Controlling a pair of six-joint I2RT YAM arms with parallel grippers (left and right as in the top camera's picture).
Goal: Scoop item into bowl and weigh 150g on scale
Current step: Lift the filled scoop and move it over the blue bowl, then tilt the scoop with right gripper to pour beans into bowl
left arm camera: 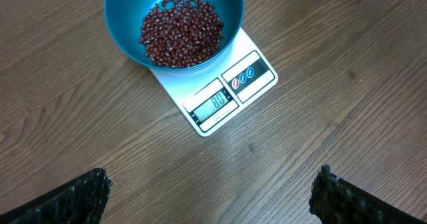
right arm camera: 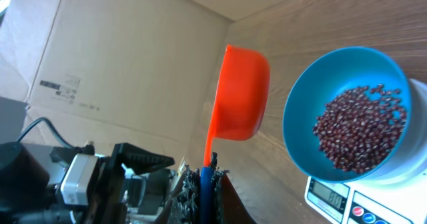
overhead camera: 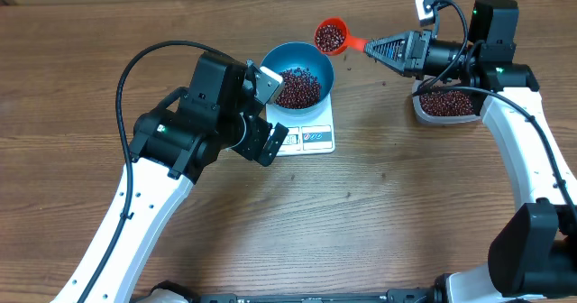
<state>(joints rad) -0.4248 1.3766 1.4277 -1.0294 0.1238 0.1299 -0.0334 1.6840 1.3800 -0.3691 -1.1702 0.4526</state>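
Observation:
The blue bowl (overhead camera: 305,51) (left arm camera: 123,11) (right arm camera: 300,124) stands on the white scale (overhead camera: 315,139) (left arm camera: 227,97) (right arm camera: 333,197), whose display reads 80. A heap of dark red beans (overhead camera: 297,87) (left arm camera: 180,31) (right arm camera: 360,127) lies in the bowl. My right gripper (overhead camera: 371,46) (right arm camera: 208,171) is shut on the handle of an orange scoop (overhead camera: 330,37) (right arm camera: 240,94). The scoop hangs level just beyond the bowl's far right rim, with beans in it. My left gripper (overhead camera: 273,114) (left arm camera: 210,191) is open and empty, high over the table at the scale's left side.
A clear tub (overhead camera: 444,103) of beans sits at the right, under the right arm. A few stray beans lie on the wood near the tub. A cardboard wall (right arm camera: 133,51) stands along the table's far edge.

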